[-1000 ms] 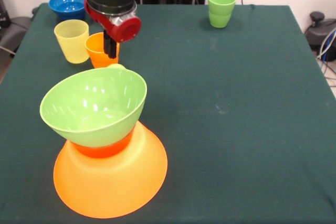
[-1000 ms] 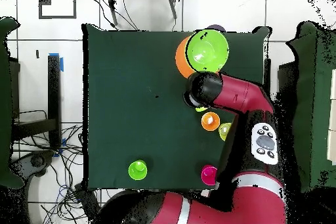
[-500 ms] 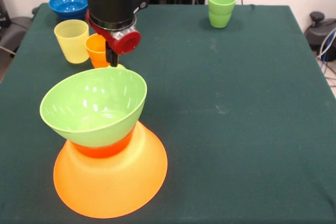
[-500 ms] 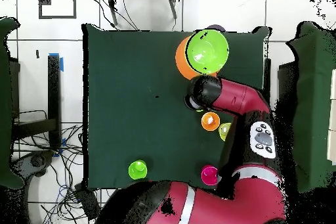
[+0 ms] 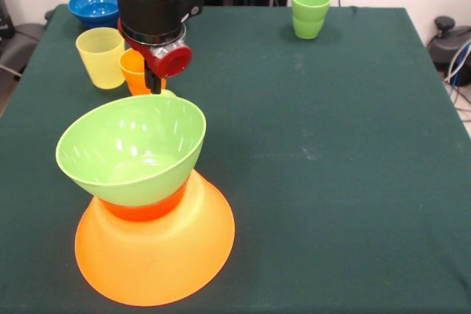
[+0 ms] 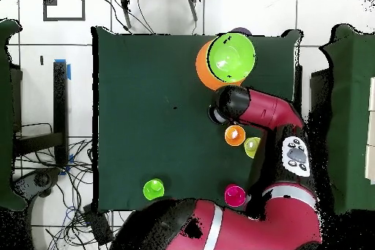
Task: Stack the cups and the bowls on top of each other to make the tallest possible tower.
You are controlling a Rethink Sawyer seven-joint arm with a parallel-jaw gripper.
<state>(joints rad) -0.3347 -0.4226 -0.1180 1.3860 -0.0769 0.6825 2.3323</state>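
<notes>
While my gripper (image 5: 155, 84) hangs just behind the lime green bowl (image 5: 131, 149) beside the orange cup (image 5: 134, 69), I cannot tell its finger state.

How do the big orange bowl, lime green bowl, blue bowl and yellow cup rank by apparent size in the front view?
1. big orange bowl
2. lime green bowl
3. blue bowl and yellow cup: look alike, unranked; both sit farther back, so they look smaller.

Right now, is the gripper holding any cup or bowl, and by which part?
It cannot be told. The gripper hangs just behind the lime green bowl, in front of the orange cup; its tips, down by the bowl's rim, can't be made out clearly.
</notes>
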